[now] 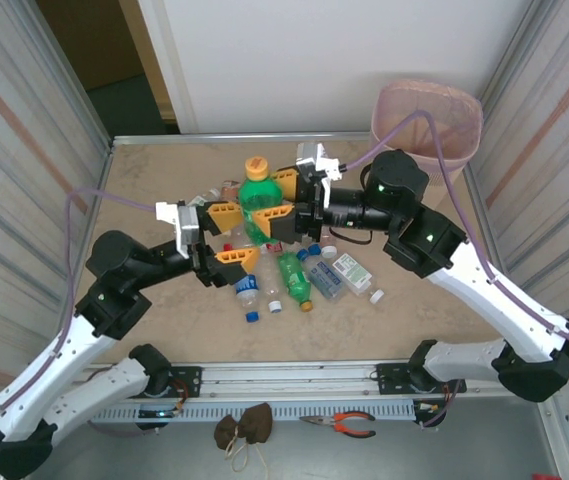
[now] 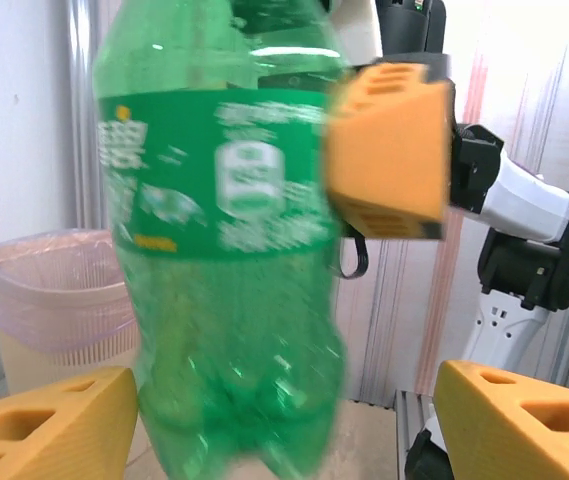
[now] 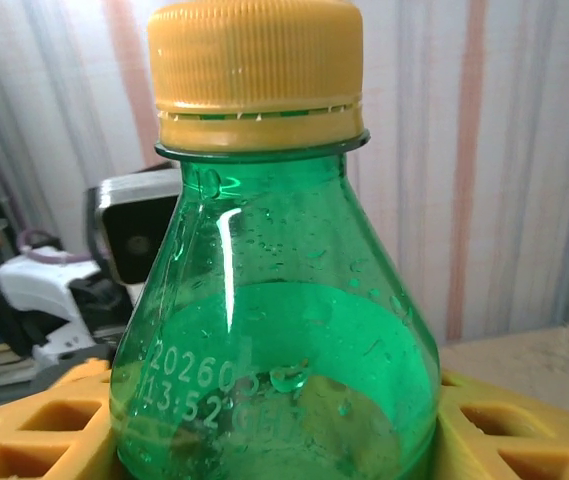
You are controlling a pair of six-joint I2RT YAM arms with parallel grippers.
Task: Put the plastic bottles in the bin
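Note:
A big green bottle with a yellow cap stands upright above the pile in the middle of the table. My right gripper is closing on its upper body, with a yellow finger on each side. One of those fingers presses on the bottle's green label. My left gripper is open around the bottle's base; its left finger is close to the plastic and the right one stands well apart. The pale pink bin stands at the far right corner, and the bin rises behind the bottle.
Several more plastic bottles lie below the grippers: a small green one, a clear one with a blue cap and clear ones to the right. Striped walls close both sides. Pliers lie in front of the base rail.

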